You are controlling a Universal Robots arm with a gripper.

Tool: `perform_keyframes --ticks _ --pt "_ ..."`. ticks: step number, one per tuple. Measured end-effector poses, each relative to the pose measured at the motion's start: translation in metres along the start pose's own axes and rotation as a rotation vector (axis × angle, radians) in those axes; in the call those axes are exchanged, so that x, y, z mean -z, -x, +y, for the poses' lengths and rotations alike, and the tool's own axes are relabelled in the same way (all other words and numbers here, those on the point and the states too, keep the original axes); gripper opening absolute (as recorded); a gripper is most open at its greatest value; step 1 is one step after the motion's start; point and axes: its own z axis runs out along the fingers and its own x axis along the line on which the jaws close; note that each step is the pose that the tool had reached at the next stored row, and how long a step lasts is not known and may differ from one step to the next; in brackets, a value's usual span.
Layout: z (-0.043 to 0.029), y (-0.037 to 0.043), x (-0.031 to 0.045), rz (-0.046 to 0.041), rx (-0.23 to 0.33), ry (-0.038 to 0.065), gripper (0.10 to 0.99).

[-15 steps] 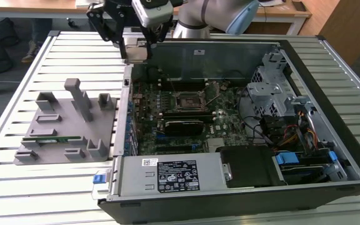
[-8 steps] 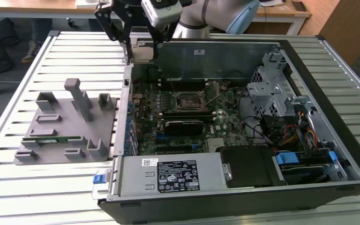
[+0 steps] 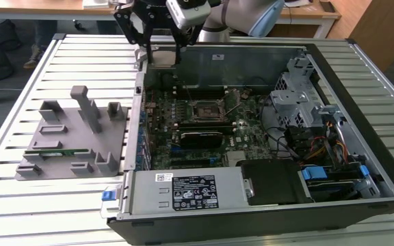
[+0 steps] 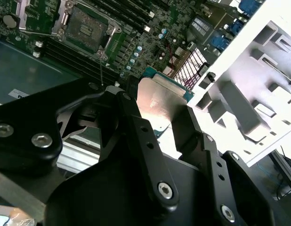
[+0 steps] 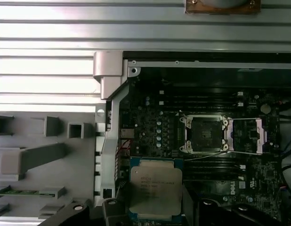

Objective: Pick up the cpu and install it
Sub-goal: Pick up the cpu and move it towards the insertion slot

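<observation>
A: Holding the cpu (image 5: 155, 190) flat, your gripper (image 3: 160, 53) is pinching it by two opposite edges, metal top up.

B: Where is it hanging?

A: Well apart from the open socket (image 3: 204, 110), near the case wall (image 5: 110, 94). You are probably doing best by carrying it level and squaring it to the socket; tilting is risking the pins.
</observation>
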Motion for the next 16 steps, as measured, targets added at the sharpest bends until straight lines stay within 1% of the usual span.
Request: perform_keyframes --ticks 16 --pt "0.0024 0.0277 0.0002 0.0000 0.000 0.000 0.533"
